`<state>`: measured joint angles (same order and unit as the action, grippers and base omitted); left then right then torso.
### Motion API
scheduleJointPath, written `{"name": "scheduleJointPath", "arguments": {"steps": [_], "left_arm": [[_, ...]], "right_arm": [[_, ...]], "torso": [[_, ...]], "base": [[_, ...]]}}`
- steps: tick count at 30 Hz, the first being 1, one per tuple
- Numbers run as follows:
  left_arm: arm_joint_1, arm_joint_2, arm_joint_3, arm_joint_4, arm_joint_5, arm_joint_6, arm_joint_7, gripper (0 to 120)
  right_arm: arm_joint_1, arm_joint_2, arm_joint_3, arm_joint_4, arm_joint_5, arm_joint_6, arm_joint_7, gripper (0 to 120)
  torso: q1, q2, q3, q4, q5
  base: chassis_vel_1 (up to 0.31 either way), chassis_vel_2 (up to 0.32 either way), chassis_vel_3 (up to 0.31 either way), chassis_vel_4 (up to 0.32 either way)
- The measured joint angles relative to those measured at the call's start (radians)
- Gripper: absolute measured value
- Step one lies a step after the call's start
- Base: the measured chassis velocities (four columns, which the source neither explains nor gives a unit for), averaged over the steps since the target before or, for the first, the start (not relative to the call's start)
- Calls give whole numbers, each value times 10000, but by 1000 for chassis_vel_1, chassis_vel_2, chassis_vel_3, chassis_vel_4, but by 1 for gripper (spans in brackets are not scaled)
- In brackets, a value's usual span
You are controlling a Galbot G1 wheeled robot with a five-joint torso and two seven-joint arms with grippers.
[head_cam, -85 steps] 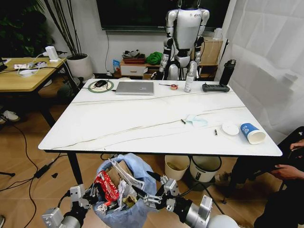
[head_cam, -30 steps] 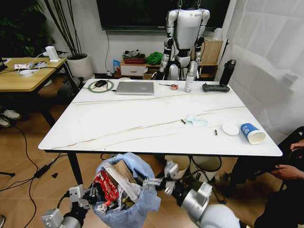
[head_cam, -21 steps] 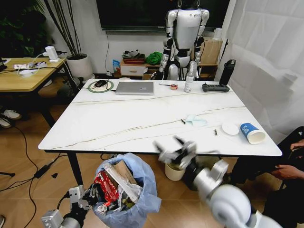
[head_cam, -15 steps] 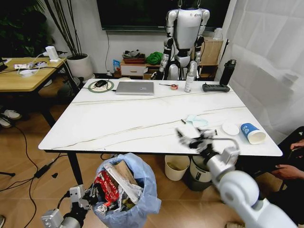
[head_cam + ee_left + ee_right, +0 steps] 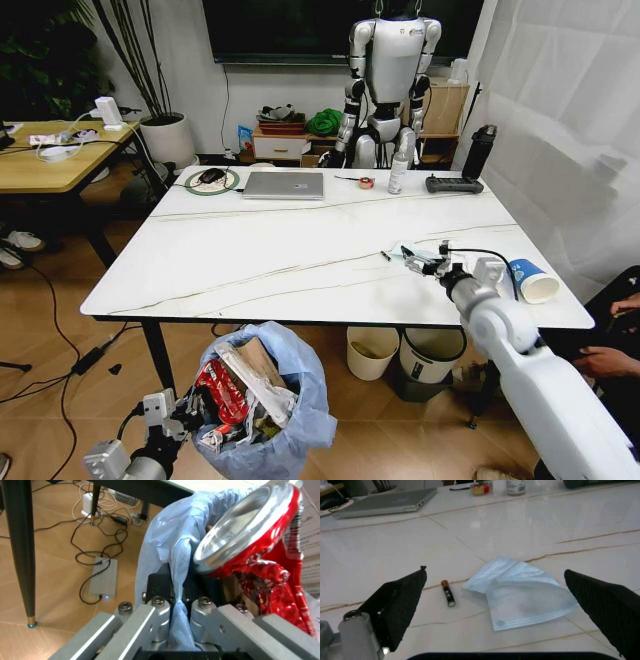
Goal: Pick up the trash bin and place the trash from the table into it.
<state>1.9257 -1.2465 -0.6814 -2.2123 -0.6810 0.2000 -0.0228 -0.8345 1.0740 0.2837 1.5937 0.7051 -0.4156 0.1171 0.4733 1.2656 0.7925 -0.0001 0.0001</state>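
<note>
Head view shows my right gripper (image 5: 418,260) reached out over the table (image 5: 250,260), its fingers spread wide just above the pale-blue mask (image 5: 413,255). From the right wrist camera, the two dark fingers (image 5: 400,603) stand on either side of the mask (image 5: 522,594), not touching it, and a small battery (image 5: 447,592) lies just beside the mask on the marble top. Beyond the mask toward the table's right end sit a white lid (image 5: 486,271) and a blue-white paper cup (image 5: 530,281) tipped on its side. At the table's far edge lie a silver laptop (image 5: 284,185) and a white bottle (image 5: 398,172). Below the table's near edge, my left gripper (image 5: 175,611) is pinched on the blue bag of the trash bin (image 5: 265,400), which is full of litter, a crushed red can (image 5: 250,543) among it.
</note>
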Motion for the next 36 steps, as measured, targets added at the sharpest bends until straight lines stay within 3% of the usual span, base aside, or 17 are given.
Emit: {"name": "scheduleJointPath", "arguments": {"steps": [5, 7, 10, 13, 15, 17, 21, 25, 27, 32, 36], "left_arm": [[-25, 36, -10, 41, -56, -3, 0, 0], [-27, 66, -17, 51, -82, -3, -1, 0], [-38, 99, -24, 76, -108, -3, -3, 0], [-96, 125, -23, 122, -143, -4, -14, 0], [-103, 126, -17, 127, -146, -4, -16, 0], [-114, 126, 1, 134, -155, -4, -21, 0], [-115, 137, -2, 140, -164, -4, -25, 0], [-108, 141, -8, 142, -177, -4, -29, 0], [-107, 141, -7, 141, -179, -3, -30, 0], [-118, 175, -7, 141, -204, -4, -32, 0], [-130, 177, -8, 147, -220, -4, -32, 0]], "right_arm": [[882, 294, -277, -1716, -549, 395, -625, 96], [1009, 307, -296, -2031, -657, 499, -737, 88], [1026, 274, -308, -2164, -688, 540, -812, 82], [979, 217, -324, -2237, -692, 555, -901, 68], [968, 216, -334, -2255, -698, 557, -916, 65], [958, 227, -353, -2335, -742, 572, -949, 52], [934, 226, -379, -2367, -779, 578, -970, 43], [830, 202, -487, -2385, -896, 591, -1022, 23], [808, 196, -497, -2383, -922, 597, -1034, 21], [659, 138, -537, -2302, -1068, 659, -1084, 0], [578, 122, -489, -2107, -1049, 658, -1083, 0]], "torso": [[0, 0, -1, 0, 0], [0, 0, -1, -1, -2], [0, 0, -1, -1, -1], [-2, 0, -1, -4, -3], [-2, 0, -1, -4, -2], [-2, 0, -1, -2, 0], [-2, 0, -1, -1, -1], [-2, 0, -2, -2, -1], [-2, 0, -2, -1, -1], [-2, 2, -3, -2, -3], [-2, 2, -2, -2, 1]], "base": [[0, 0, 0, 0], [0, 0, 0, 0], [0, 0, 0, 0], [0, 0, 0, 0], [0, 0, 0, 0], [0, 0, 0, 0], [0, 0, 0, 0], [0, 0, 0, 0], [0, 0, 0, 0], [0, 0, 0, 0], [0, 0, 0, 0]]}}
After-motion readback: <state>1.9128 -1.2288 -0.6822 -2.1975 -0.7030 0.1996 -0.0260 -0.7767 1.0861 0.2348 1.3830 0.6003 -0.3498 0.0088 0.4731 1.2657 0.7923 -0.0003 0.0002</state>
